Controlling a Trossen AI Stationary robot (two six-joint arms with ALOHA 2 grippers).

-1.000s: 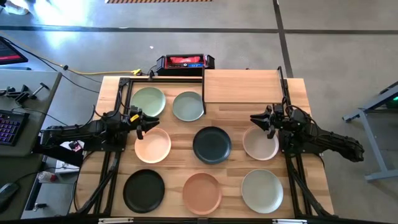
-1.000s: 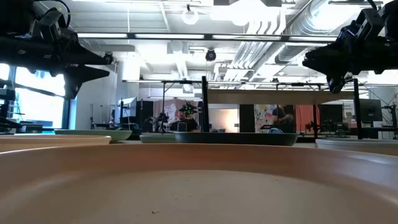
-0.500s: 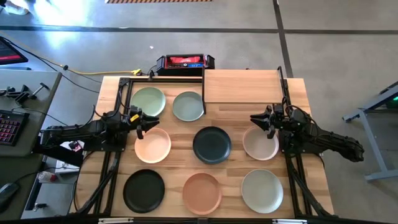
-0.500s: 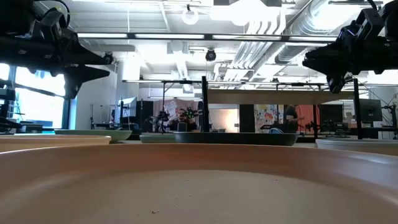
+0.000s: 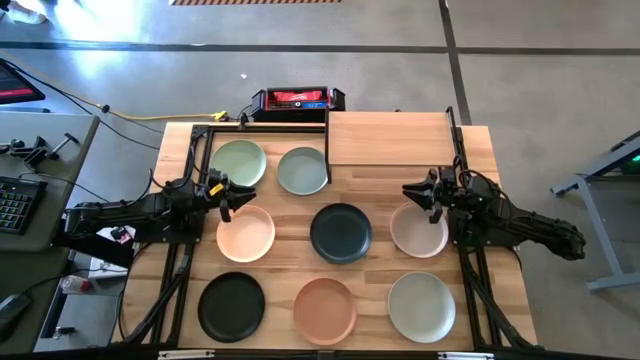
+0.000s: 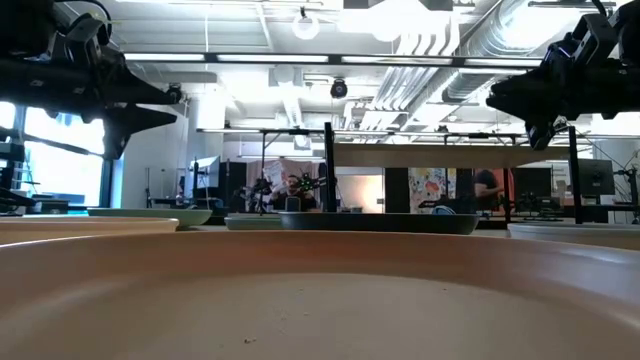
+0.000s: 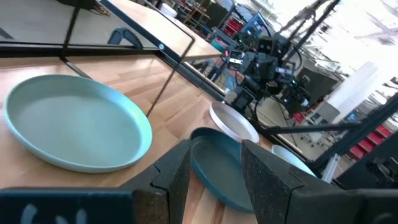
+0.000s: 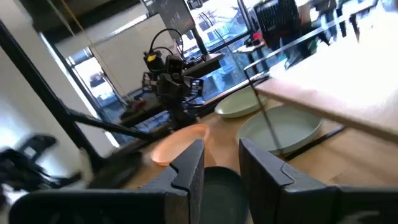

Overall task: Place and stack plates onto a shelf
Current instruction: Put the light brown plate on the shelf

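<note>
Eight round plates lie flat on the wooden tabletop: pale green (image 5: 238,163), grey-green (image 5: 303,171), peach (image 5: 245,233), dark teal (image 5: 341,232), off-white (image 5: 419,229), black (image 5: 231,306), terracotta (image 5: 324,309) and a pale grey-green one (image 5: 421,306). The shelf (image 5: 390,138), a light-wood panel on thin black posts, stands at the far right with nothing on it. My left gripper (image 5: 228,195) hovers open and level above the table between the pale green and peach plates. My right gripper (image 5: 418,193) hovers open and level above the off-white plate's far rim. Both are empty (image 7: 214,168) (image 8: 217,165).
A red-and-black box (image 5: 297,100) sits just beyond the table's far edge. Black frame rails (image 5: 175,280) run along the table's left and right sides under the arms. A strip of bare wood (image 5: 290,270) shows between the rows of plates.
</note>
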